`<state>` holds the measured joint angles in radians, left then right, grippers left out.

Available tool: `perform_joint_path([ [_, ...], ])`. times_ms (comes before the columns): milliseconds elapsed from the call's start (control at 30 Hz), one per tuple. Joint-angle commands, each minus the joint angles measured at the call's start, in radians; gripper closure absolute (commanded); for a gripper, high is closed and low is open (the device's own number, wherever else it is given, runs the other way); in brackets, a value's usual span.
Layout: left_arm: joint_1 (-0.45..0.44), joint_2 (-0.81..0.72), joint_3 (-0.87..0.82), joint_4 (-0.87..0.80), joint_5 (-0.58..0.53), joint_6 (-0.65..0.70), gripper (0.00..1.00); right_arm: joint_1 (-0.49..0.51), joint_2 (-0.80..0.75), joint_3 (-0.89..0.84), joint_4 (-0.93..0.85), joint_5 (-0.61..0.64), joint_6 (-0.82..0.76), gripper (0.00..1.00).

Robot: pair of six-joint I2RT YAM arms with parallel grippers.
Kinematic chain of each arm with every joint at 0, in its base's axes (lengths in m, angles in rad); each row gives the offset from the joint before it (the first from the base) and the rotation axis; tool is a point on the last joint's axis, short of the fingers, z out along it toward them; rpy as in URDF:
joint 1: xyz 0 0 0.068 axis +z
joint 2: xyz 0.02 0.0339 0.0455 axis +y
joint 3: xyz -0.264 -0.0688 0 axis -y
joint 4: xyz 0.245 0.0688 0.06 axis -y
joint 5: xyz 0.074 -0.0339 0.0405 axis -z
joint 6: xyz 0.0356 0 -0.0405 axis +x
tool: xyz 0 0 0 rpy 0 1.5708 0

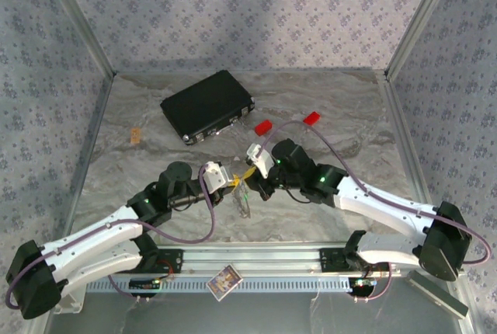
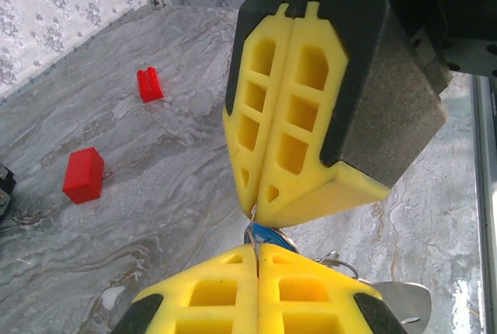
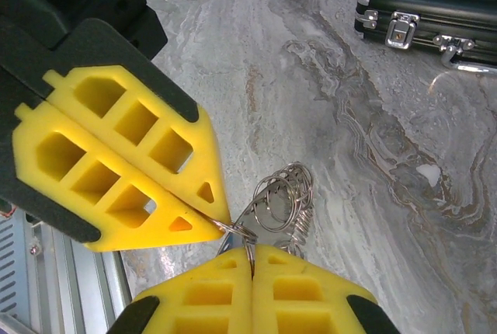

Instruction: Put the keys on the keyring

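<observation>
Both grippers meet tip to tip above the middle of the table. My left gripper [image 2: 256, 247] is shut on a thin wire ring of the keyring [image 3: 283, 198], a bunch of silvery rings with a small coil. My right gripper [image 3: 251, 250] is shut on the same ring, right beside the left one's yellow fingers [image 3: 155, 171]. A blue-headed key [image 2: 269, 234] shows just behind the two pinching tips. From above, the left gripper [image 1: 235, 182] and right gripper [image 1: 250, 172] touch, and the keyring [image 1: 245, 200] hangs below them. No other key can be made out.
A black case [image 1: 207, 106] lies at the back left of the marbled table [image 1: 326, 101]. Two red blocks [image 1: 263, 126] [image 1: 311, 118] sit behind the grippers. A small card [image 1: 225, 280] rests on the front rail, and walls close in both sides.
</observation>
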<state>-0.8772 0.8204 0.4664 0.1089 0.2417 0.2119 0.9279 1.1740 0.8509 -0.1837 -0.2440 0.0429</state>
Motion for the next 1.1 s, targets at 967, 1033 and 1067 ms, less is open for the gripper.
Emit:
perform_joint_path([
  [967,-0.014,-0.041,-0.048,0.142,-0.031,0.047,1.0,-0.075,0.055,0.061,-0.01,-0.051,0.208,1.0],
  [1033,-0.015,-0.034,-0.034,0.127,-0.053,0.003,1.0,-0.073,0.028,0.048,-0.012,-0.03,0.151,1.0],
  [1067,-0.015,-0.03,-0.026,0.115,-0.06,-0.022,1.0,-0.07,0.006,0.039,-0.007,-0.007,0.105,1.0],
])
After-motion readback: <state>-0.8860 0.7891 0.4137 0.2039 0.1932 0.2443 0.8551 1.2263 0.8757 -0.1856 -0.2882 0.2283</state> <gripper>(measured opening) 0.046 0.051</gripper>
